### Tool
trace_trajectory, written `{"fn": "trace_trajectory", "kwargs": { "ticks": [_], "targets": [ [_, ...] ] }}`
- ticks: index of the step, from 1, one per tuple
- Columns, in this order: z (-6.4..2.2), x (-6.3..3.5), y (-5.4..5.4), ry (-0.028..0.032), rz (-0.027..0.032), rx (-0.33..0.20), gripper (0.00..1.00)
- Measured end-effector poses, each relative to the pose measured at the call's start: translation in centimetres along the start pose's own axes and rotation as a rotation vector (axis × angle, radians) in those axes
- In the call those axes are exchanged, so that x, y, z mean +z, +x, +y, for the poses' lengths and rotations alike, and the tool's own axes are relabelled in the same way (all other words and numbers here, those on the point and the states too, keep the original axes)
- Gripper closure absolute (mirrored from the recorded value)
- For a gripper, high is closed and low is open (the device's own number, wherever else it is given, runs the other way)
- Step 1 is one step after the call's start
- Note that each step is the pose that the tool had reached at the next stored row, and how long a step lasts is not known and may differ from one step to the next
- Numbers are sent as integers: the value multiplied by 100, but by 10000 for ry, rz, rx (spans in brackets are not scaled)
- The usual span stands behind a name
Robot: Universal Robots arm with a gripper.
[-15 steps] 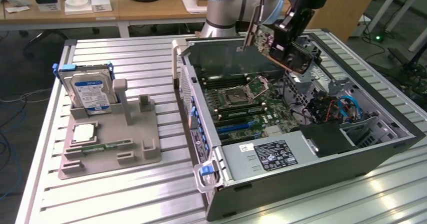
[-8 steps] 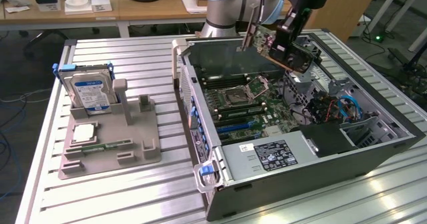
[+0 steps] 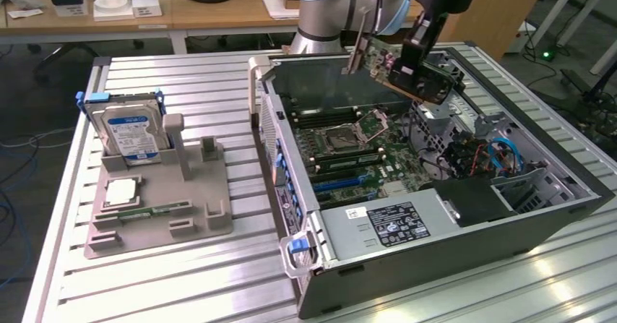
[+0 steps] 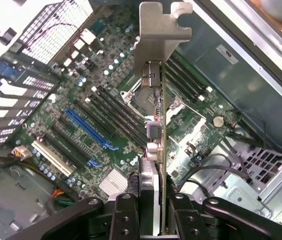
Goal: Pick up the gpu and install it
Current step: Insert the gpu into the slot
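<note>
The black two-finger gripper (image 3: 417, 54) is clamped on the gpu (image 3: 391, 63), a thin dark circuit card with a pale metal bracket, held tilted above the open black computer case (image 3: 434, 265); below lie the green motherboard (image 3: 362, 153) and grey power supply (image 3: 391, 222); well apart, at the exterior view's left, a grey moulded holder (image 3: 154, 229) carries a silver hard drive (image 3: 130, 136).

Arm (image 3: 328, 5): pale-blue joint at far side, right of centre in exterior view. Black wrist link slants down toward exterior view's left. Gripper (image 3: 410, 61) raised, pointing down. Two black fingers (image 4: 123, 216) clamped on gpu (image 4: 153, 75), one each side.
</note>
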State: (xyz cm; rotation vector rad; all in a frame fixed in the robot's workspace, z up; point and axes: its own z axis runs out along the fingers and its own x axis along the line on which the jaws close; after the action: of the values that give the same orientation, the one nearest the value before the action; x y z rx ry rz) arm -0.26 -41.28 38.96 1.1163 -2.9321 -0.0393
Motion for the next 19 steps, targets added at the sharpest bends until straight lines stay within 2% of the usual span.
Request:
{"fn": "trace_trajectory", "kwargs": {
  "ticks": [7,12,15,19],
  "targets": [
    [0,11,0,17,-2,-990,72],
    [-1,26,0,55,-26,-1782,72],
    [-1,37,1,82,-56,-2180,72],
    [-1,52,0,48,-153,-2497,72]
  ]
}}
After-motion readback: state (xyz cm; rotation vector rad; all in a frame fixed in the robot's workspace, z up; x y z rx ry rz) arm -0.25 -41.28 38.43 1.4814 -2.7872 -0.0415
